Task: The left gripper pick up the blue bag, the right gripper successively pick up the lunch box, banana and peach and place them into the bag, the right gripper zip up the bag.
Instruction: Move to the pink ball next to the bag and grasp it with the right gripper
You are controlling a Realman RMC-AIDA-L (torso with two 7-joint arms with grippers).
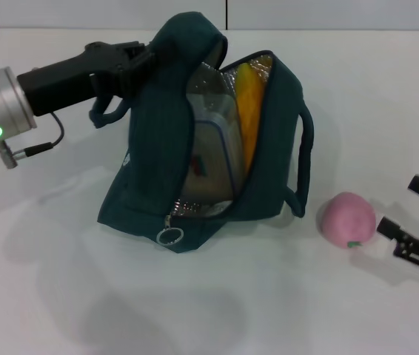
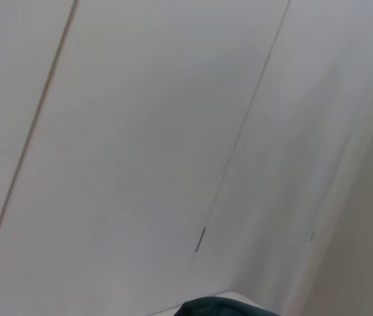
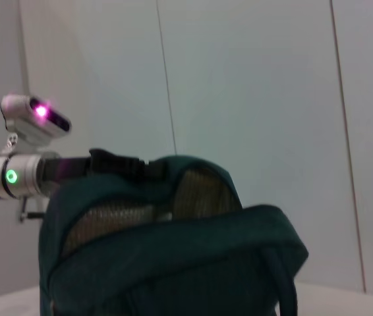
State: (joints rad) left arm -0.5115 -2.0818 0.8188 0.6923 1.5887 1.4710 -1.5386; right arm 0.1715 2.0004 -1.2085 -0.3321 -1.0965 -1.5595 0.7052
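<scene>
1 blue bag (image 1: 158, 177); 1 lunch box (image 1: 213, 159); 1 banana (image 1: 248, 118); 1 peach (image 1: 348, 220); 2 end effectors.

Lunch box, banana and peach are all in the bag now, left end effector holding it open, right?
Not quite. The head view shows the peach on the table beside the blue bag; only the lunch box and banana are inside.

Setting: robot test lab. Bare white table (image 1: 195, 310). Plain white panelled wall (image 2: 140, 131) with seams behind.

Open table (image 1: 217, 310) around the peach (image 1: 349, 220); bag mouth (image 1: 224, 140) half filled by lunch box (image 1: 213, 159) and banana (image 1: 248, 111).
</scene>
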